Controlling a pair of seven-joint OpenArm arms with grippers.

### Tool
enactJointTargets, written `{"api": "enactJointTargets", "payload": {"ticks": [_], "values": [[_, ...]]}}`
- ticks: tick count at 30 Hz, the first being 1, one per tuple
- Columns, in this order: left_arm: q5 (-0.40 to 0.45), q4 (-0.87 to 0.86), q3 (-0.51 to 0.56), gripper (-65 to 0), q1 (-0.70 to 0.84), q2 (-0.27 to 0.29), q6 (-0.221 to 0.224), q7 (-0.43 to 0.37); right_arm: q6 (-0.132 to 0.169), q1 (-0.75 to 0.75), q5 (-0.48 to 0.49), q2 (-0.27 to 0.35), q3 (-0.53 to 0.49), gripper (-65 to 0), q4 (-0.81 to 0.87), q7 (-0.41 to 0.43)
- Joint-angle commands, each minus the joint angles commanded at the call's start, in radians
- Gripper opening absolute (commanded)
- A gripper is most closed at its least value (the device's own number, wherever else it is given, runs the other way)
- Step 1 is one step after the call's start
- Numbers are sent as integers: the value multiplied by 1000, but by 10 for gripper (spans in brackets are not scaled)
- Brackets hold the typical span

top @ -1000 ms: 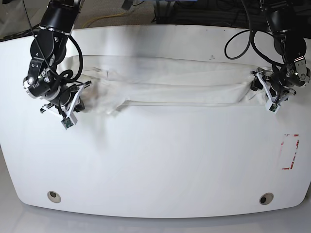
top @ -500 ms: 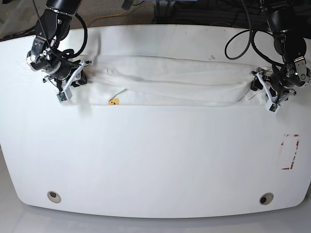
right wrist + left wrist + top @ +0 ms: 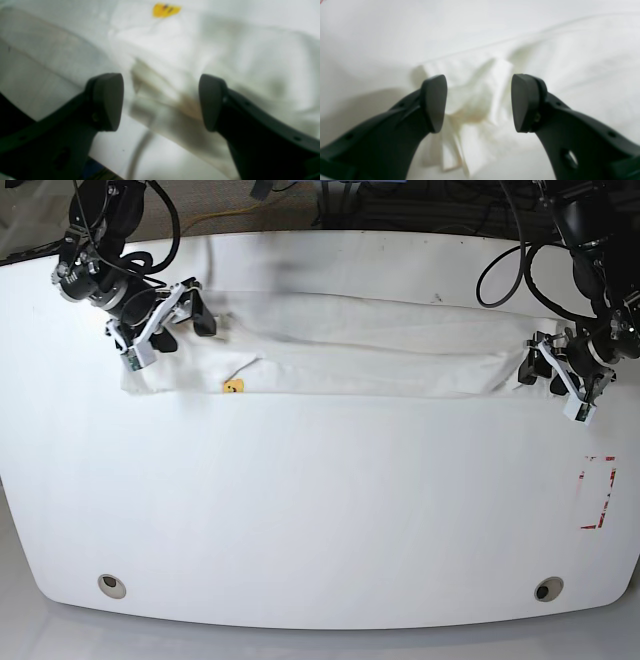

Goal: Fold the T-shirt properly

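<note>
Item: large white cotton T-shirt (image 3: 370, 345), folded into a long narrow band, printed face mostly turned under.
Location: lying flat along the far edge of the white table (image 3: 320, 510), running nearly from the far left corner region to the far right.
Fold condition: one long crease runs the length of the band; the end by the table's left edge is wider and looser, the end by the right edge is bunched into small pleats (image 3: 475, 110).
Visible print: a single small yellow patch with dark marks (image 3: 233, 387) at the near hem toward the left end, also seen in the right wrist view (image 3: 165, 10); too blurred to tell what it depicts.
Readable writing or brands: none can be made out on the cloth.
Containers: none in view.
Right end effector (image 3: 165, 320): over the left end of the band, near the far left corner; black fingers (image 3: 105, 100) spread wide with cloth beneath them, gripping nothing.
Left end effector (image 3: 560, 375): at the right end of the band; black fingers (image 3: 433, 102) spread wide, the bunched corner of cloth lying between them ungripped.
Table markings: a red dashed rectangle outline (image 3: 597, 492) near the right edge, well apart from the shirt.
Table fittings: two round holes, one near the near left corner (image 3: 111, 585) and one near the near right corner (image 3: 545, 589).
</note>
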Motion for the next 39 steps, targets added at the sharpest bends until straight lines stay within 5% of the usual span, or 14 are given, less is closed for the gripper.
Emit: {"api": "enactJointTargets", "payload": {"ticks": [6,13,23,30,33,37,39], "values": [[-121,14,-37,-272,-2,-2,0,77,0,15,-51,0,-66,-198,-91,78],[-44,6,46,-272,-17,12,0,74,0,12,-54,-2,-81,-198,-91,83],[204,0,57,-272,-78,101,0,74,0,12,-55,-25,-77,-198,-92,84],[235,-97,81,-279,-114,95,0,74,0,6,-55,-28,-77,-198,-92,95],[235,-103,81,-342,-117,94,0,74,0,5,-55,-28,-77,-198,-92,109],[236,-107,81,-549,-115,94,0,74,0,3,-55,-28,-75,-198,-92,109],[235,-100,81,-576,-112,94,0,74,0,3,-55,-28,-75,-200,-92,109]]}}
